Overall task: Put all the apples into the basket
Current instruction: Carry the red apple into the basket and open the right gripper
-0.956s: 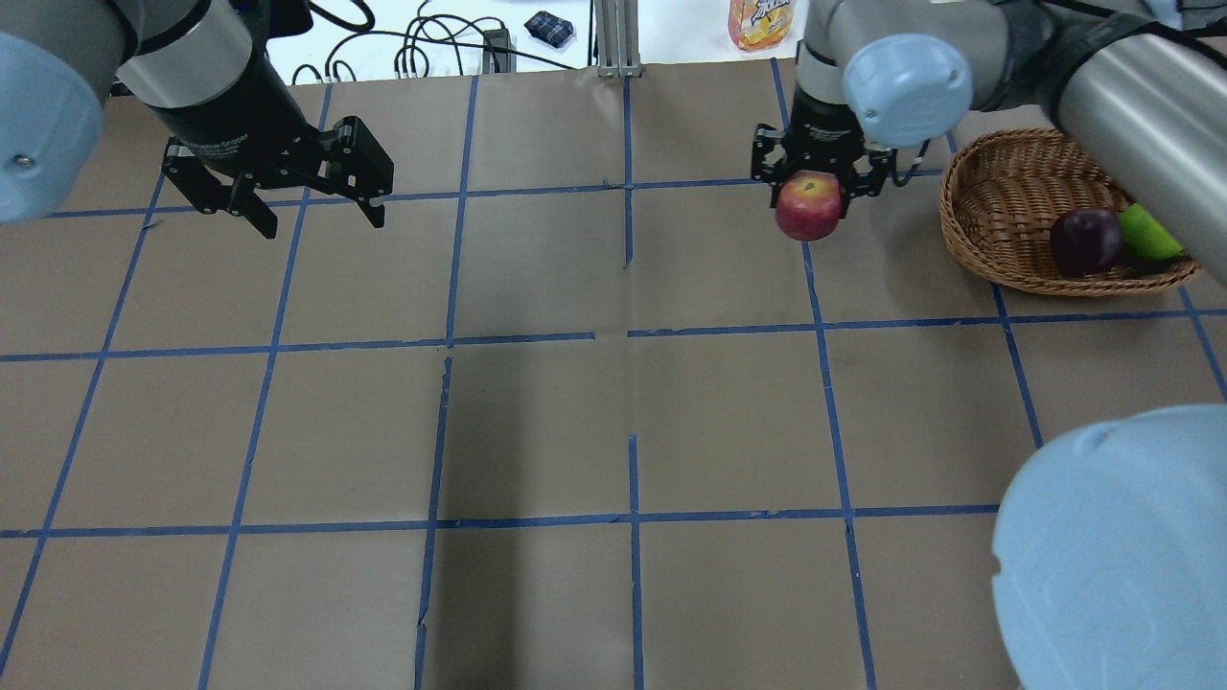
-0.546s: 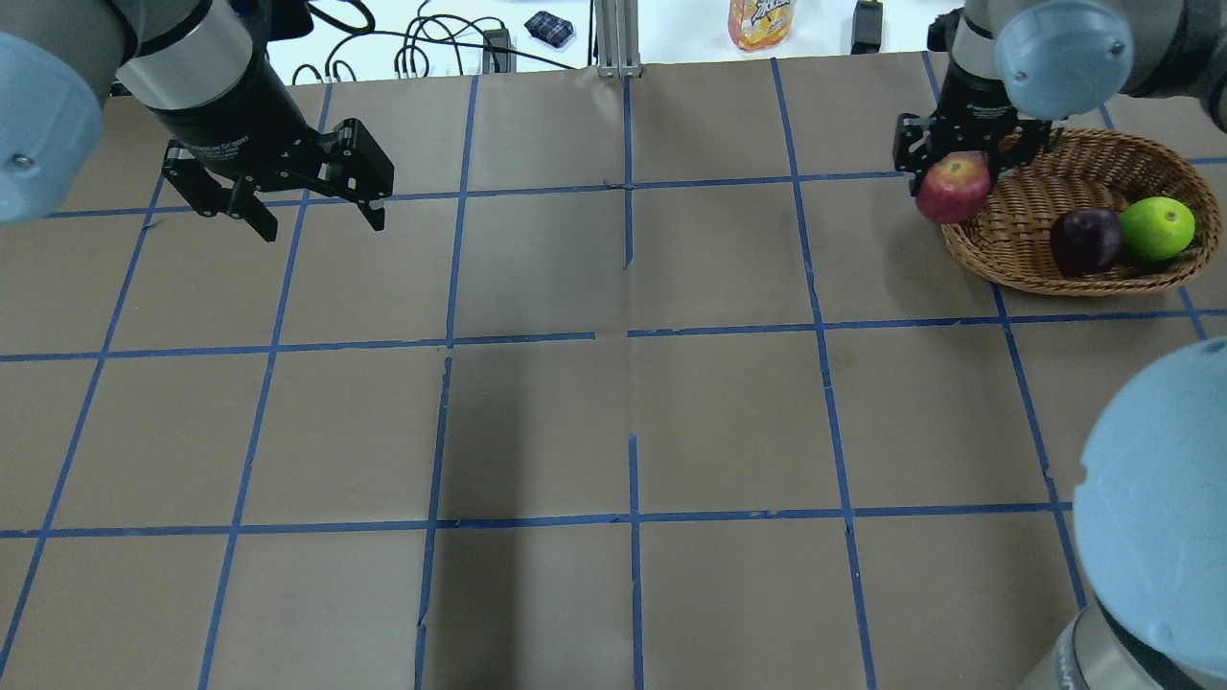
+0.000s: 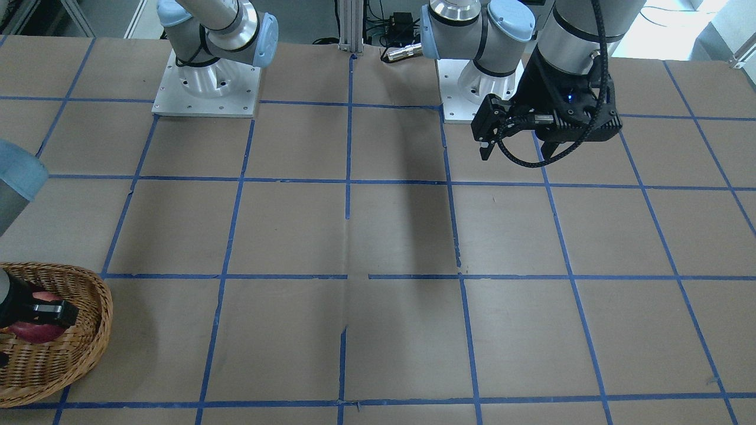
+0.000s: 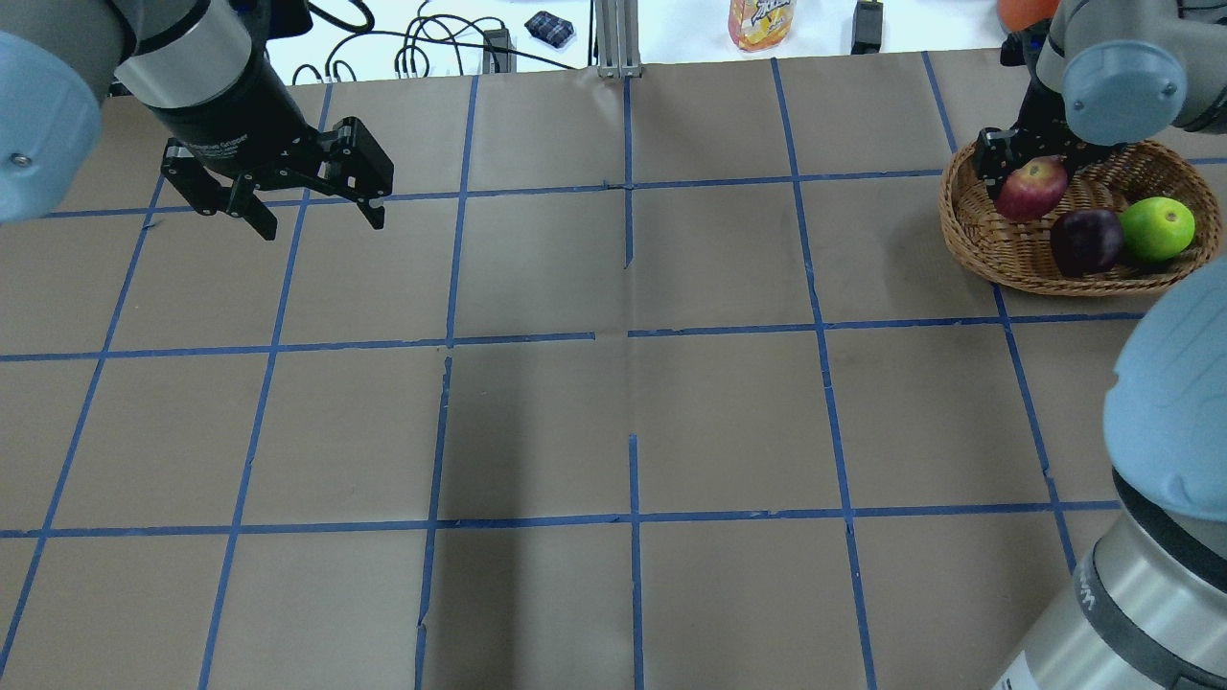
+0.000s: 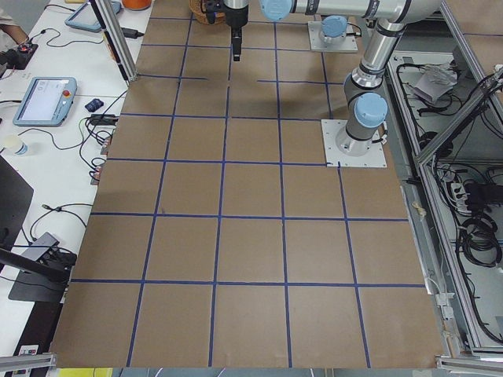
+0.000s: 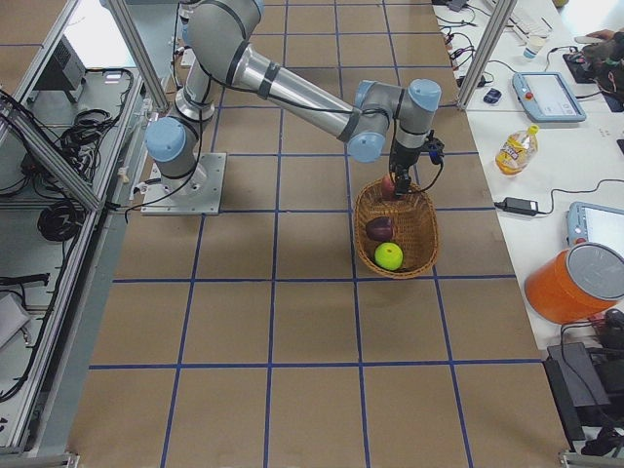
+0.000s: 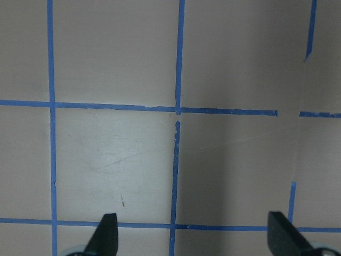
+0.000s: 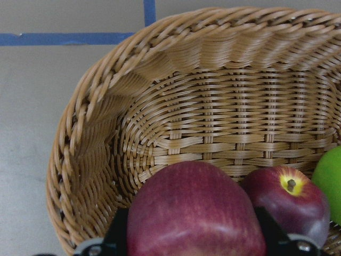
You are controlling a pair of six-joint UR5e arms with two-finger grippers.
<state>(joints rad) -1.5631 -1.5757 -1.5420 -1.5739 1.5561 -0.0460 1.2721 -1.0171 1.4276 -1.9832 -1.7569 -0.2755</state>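
The wicker basket [image 4: 968,240] stands at the table's far right. A maroon apple [image 4: 1085,241] and a lime green apple [image 4: 1157,228] lie in it. My right gripper [image 4: 1030,177] is shut on the red apple [image 4: 1031,189] and holds it above the basket's left end. In the right wrist view the red apple [image 8: 194,213] sits between the fingers, close to the maroon apple [image 8: 290,205], with the basket wall [image 8: 213,117] behind. My left gripper [image 4: 319,222] hangs open and empty over the far left of the table.
An orange drink bottle [image 4: 762,21] and cables [image 4: 422,48] lie beyond the table's far edge. An orange jug [image 6: 570,283] and a tablet [image 6: 551,96] stand on the side bench. Blue tape lines [image 4: 633,335] grid the brown table.
My right gripper has carried the red apple to the right, over the basket's rim, and still holds it above the basket. The left arm has not moved.
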